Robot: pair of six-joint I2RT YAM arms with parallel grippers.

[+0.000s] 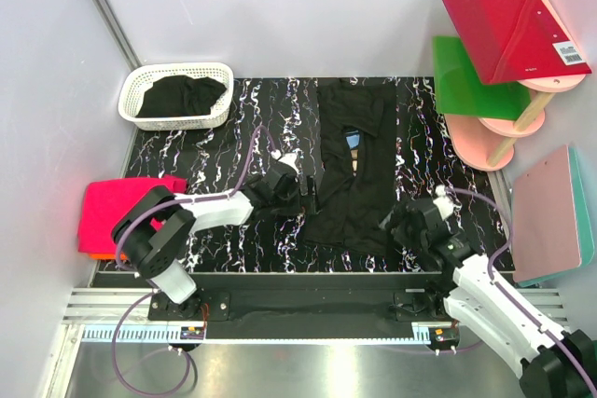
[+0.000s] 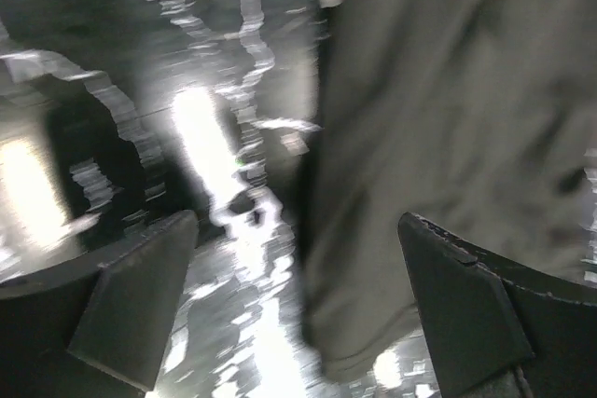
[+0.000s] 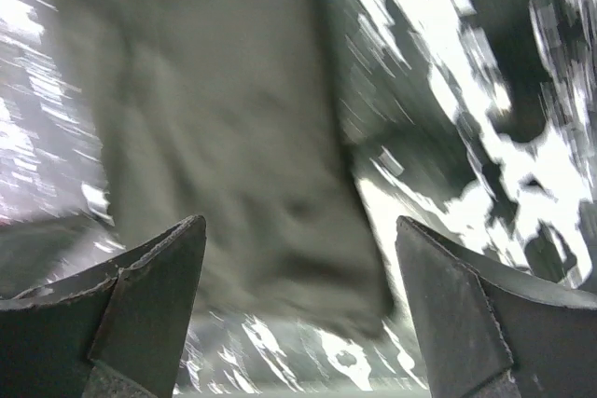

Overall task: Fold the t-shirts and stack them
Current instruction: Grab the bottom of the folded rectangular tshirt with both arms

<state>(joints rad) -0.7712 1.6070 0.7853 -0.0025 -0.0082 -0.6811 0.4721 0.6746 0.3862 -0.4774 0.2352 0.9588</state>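
- Two grippers sit low over one long black cloth t-shirt (image 1: pixel 350 174), which lies folded into a narrow strip, running from far to near, in the middle of the black white-veined marbled table (image 1: pixel 187 151).
- Left gripper (image 1: pixel 300 193) is just beside the strip's left edge, its jaws spread wide and holding nothing; the left wrist view shows the cloth edge (image 2: pixel 448 90) between the parted fingers (image 2: pixel 140 295), blurred.
- Right gripper (image 1: pixel 403 221) is at the strip's near right corner, jaws likewise wide apart and empty; its wrist view shows the hem corner (image 3: pixel 215 118) below the gap.
- Another crumpled black t-shirt (image 1: pixel 177 95) fills the white plastic lattice basket (image 1: pixel 215 116) at the far left.
- Folded hot-pink t-shirt (image 1: pixel 117 207) rests on an orange one (image 1: pixel 98 254) off the table's left edge.
- Stiff red board (image 1: pixel 508 30) and green board (image 1: pixel 466 81) stand at the far right.
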